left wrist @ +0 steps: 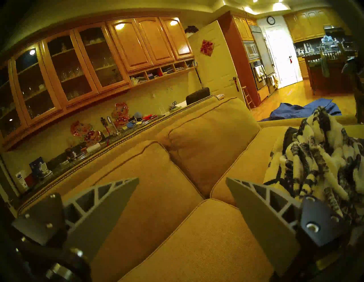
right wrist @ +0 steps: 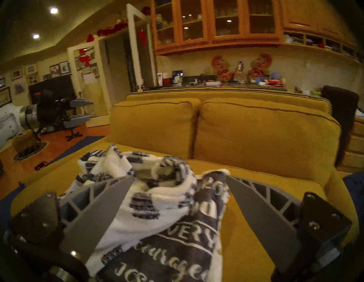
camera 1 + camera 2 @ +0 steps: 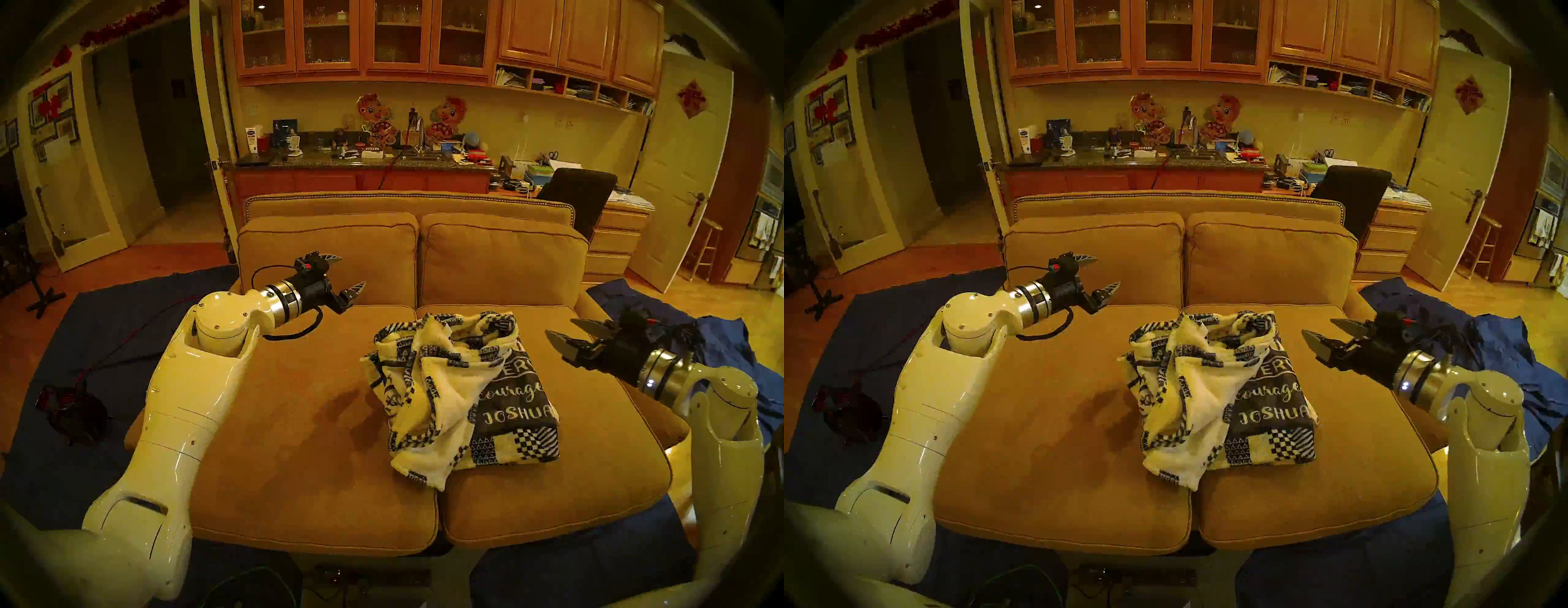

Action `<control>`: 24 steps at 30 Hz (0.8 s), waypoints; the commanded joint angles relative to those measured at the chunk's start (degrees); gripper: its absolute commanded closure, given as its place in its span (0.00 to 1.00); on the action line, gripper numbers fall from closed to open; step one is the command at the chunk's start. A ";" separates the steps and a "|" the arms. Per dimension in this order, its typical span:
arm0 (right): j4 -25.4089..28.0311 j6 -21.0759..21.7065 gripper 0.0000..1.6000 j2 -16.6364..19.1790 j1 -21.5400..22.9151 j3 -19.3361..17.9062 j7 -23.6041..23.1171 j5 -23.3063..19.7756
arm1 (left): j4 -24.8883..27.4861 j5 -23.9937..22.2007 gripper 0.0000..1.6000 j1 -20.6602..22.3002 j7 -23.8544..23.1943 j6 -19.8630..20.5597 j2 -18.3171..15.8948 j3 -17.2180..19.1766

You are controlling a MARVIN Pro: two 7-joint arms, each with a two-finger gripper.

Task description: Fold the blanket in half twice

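Observation:
The cream-and-navy blanket [image 3: 458,390] lies crumpled in a heap on the sofa's right seat cushion, its "JOSHUA" text panel and checkered border showing at the right and cream back bunched at the left. It also shows in the other head view [image 3: 1216,395], in the right wrist view [image 2: 157,206] and at the right edge of the left wrist view [image 1: 323,157]. My left gripper [image 3: 350,271] is open and empty above the left cushion, left of the blanket. My right gripper [image 3: 566,331] is open and empty just right of the blanket's far right part.
The tan sofa [image 3: 297,424] has two seat cushions and two back cushions [image 3: 326,259]. Plain dark blue cloths [image 3: 721,352] lie on the floor at both sides and in front. A cluttered counter [image 3: 360,159] and a black chair [image 3: 581,195] stand behind the sofa.

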State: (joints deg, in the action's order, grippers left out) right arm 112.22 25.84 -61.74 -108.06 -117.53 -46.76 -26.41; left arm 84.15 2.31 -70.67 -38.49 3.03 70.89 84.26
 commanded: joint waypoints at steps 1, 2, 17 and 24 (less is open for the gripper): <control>2.79 -0.25 0.00 0.11 3.92 8.19 1.48 2.91 | 0.65 -0.24 0.00 0.93 -0.17 -0.50 -0.05 0.25; 2.78 -0.43 0.00 0.36 4.34 9.49 2.13 3.39 | 0.64 -0.24 0.00 0.93 -0.18 -0.52 -0.05 0.26; 1.90 -3.49 0.00 1.25 8.99 22.90 5.62 14.87 | 0.58 -0.24 0.00 0.94 -0.30 -0.72 0.01 0.34; -1.10 -2.88 0.00 3.56 12.77 27.30 4.86 19.17 | 0.55 -0.21 0.00 0.96 -0.44 -0.78 0.05 0.41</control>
State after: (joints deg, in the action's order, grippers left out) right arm 112.63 23.01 -60.62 -100.01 -93.47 -41.35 -10.32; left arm 84.16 2.30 -70.67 -38.72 2.62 71.08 84.43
